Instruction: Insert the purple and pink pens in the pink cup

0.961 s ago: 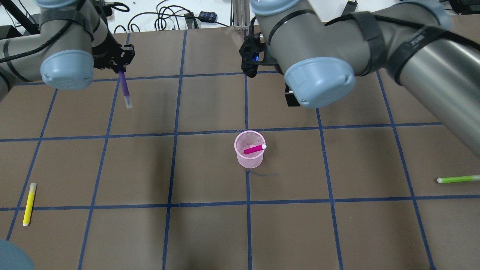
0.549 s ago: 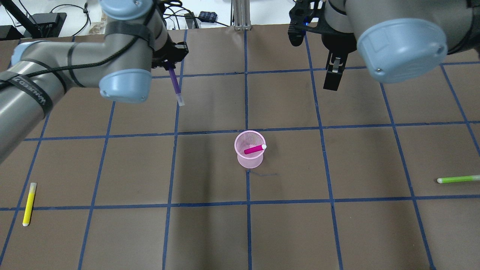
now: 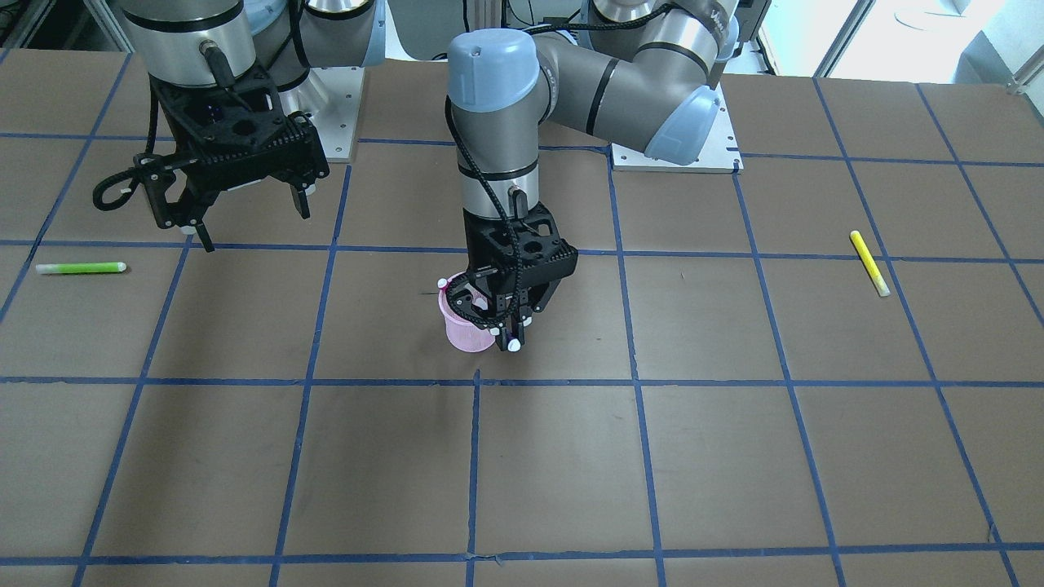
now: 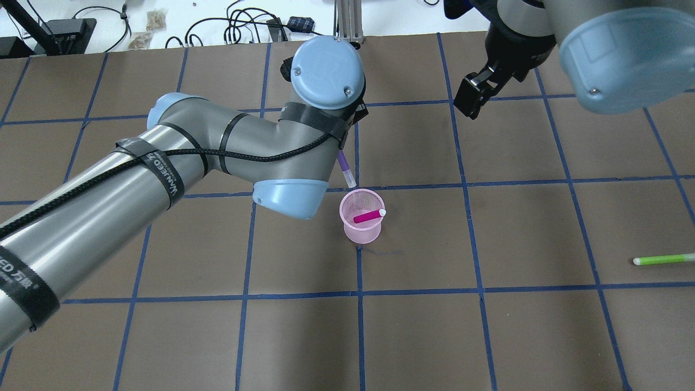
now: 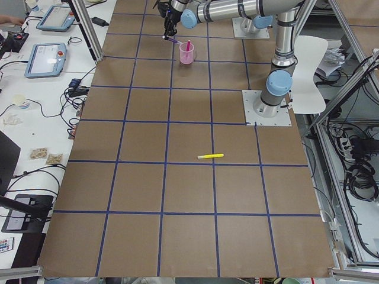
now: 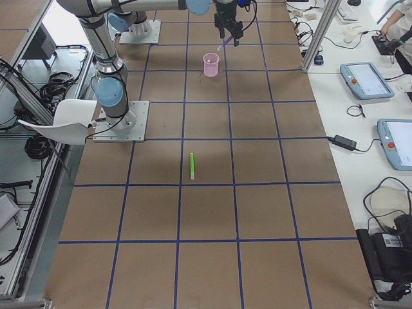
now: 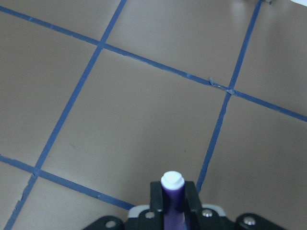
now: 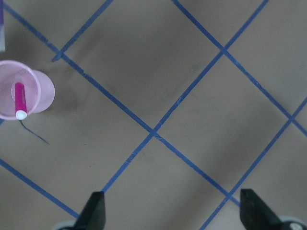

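Note:
The pink mesh cup [image 4: 362, 231] stands upright near the table's middle, with the pink pen [image 4: 368, 216] leaning inside it. My left gripper [image 3: 512, 329] is shut on the purple pen [image 4: 345, 169] and holds it tilted, its clear tip just above the cup's far-left rim. The left wrist view shows the purple pen's white end [image 7: 172, 181] clamped between the fingers. My right gripper [image 3: 243, 205] is open and empty, raised well to the side of the cup. The right wrist view shows the cup [image 8: 34, 85] and pink pen [image 8: 20, 99] at its left edge.
A yellow pen [image 3: 869, 262] lies on the table on the robot's left side. A green pen [image 4: 663, 259] lies on the robot's right side. The brown table has a blue tape grid. Cables lie beyond the far edge [image 4: 239, 27].
My left arm has swung right and nearer, carrying the purple pen from the far left to the cup's rim. My right arm has pulled back to the right, away from the cup.

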Available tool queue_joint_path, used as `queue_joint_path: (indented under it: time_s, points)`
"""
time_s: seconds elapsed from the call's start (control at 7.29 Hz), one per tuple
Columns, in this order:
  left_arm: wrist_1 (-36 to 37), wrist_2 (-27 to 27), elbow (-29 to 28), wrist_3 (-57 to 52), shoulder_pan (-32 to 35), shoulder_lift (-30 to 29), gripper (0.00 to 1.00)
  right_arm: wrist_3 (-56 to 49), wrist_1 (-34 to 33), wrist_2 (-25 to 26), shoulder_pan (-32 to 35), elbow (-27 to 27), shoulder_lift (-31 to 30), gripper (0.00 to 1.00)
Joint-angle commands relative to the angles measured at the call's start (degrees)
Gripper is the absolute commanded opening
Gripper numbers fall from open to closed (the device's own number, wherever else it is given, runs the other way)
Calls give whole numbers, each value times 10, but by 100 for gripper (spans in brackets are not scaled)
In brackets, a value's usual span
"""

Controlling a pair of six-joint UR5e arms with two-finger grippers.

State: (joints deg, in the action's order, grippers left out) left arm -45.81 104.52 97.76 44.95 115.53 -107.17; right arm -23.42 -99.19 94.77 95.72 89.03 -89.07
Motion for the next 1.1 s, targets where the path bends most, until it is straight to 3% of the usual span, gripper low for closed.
queue_joint_path:
  time_s: [0.0,0.27,0.96]
  points:
    - [0,6,19,25,22,-1,0,225,24,-1,2,4,-22,100]
    - [-1,2,34,24,27,-1,0,309,35,-12,3,6,-32,100]
    - [-6,3,44,21,36,-9,3,304,79,-21,5,18,-31,100]
